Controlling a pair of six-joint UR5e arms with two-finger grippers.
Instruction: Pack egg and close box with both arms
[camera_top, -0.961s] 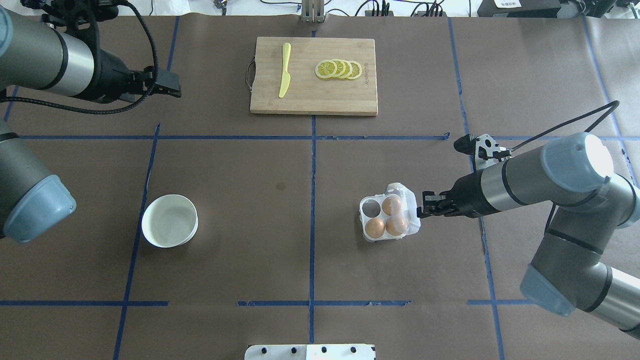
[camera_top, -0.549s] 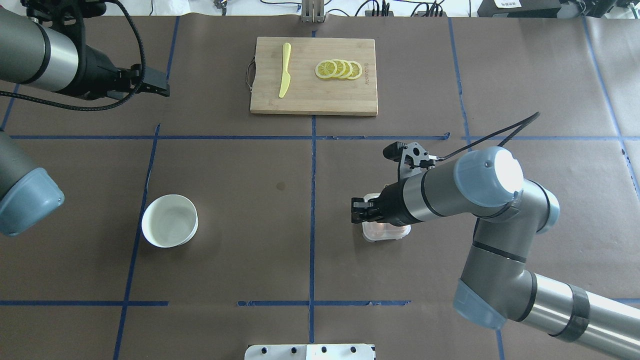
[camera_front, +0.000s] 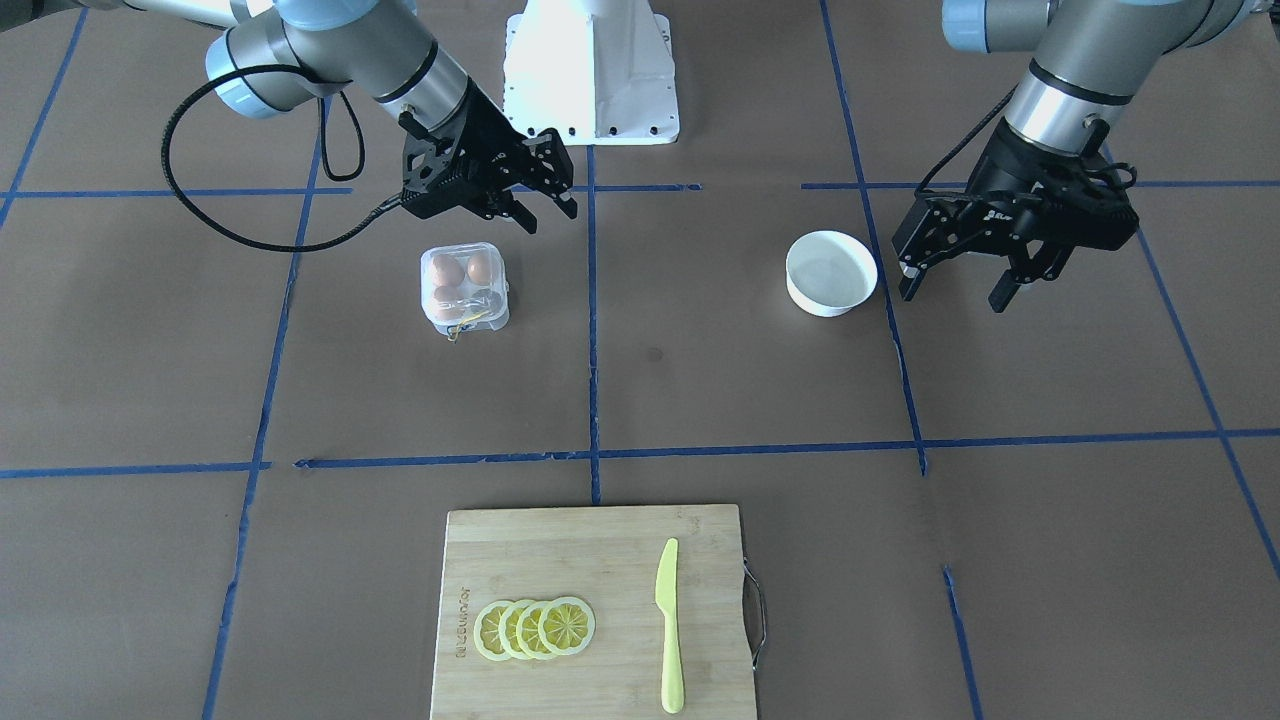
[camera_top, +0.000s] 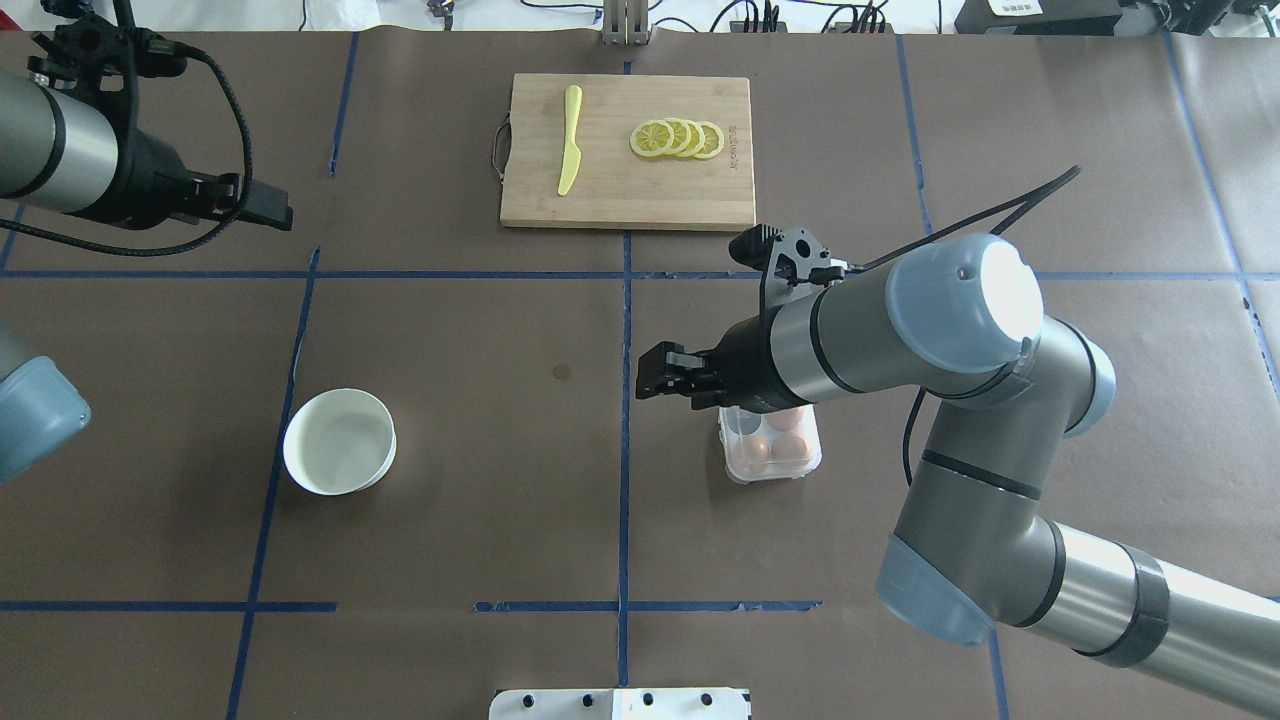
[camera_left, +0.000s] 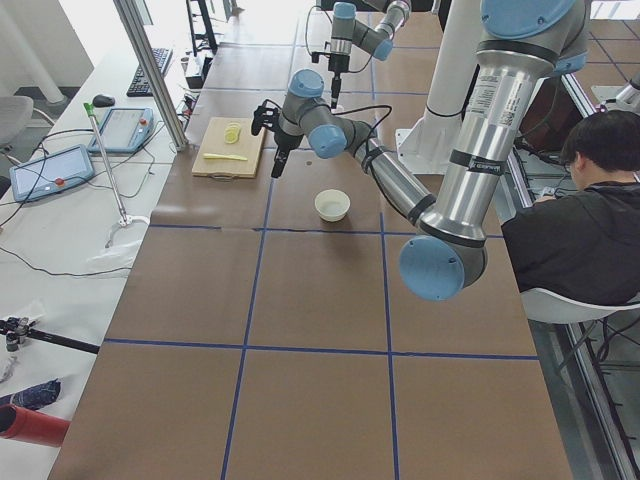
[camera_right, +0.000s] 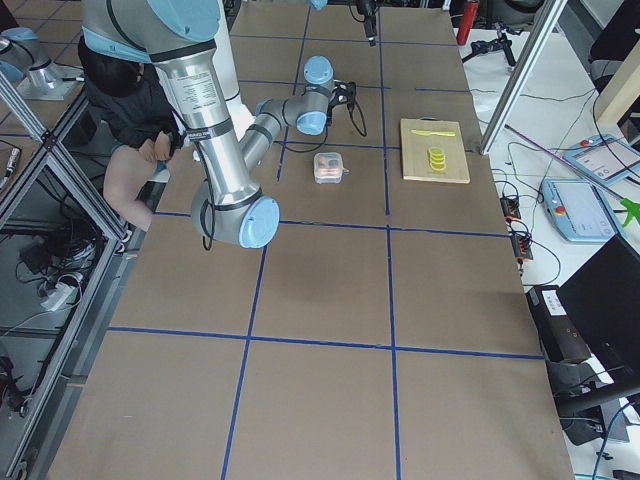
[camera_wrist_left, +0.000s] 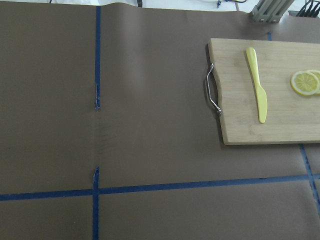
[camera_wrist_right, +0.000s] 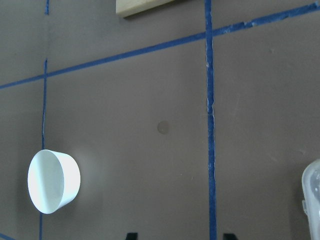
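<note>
The clear box (camera_front: 465, 290) sits on the table with its lid down over three orange-brown eggs (camera_front: 480, 267); a yellow band shows at its far edge. In the overhead view the box (camera_top: 772, 452) lies partly under my right forearm. My right gripper (camera_front: 548, 208) is open and empty, above the table just past the box's left side (camera_top: 655, 385); its spread fingertips (camera_wrist_right: 131, 235) show at the right wrist view's bottom edge. My left gripper (camera_front: 952, 288) is open and empty, raised beside the white bowl (camera_front: 831, 273), and it shows at the overhead view's far left (camera_top: 268, 206).
A wooden cutting board (camera_top: 627, 151) at the table's far middle holds a yellow knife (camera_top: 569, 140) and lemon slices (camera_top: 677, 138). The white bowl (camera_top: 339, 441) stands on the left half. Blue tape lines cross the brown table cover. A person (camera_left: 580, 215) sits beside the robot.
My right arm swept left across the box; the lid went from upright to down over the eggs, and the gripper now sits past the box's left side. My left arm drew back to the left.
</note>
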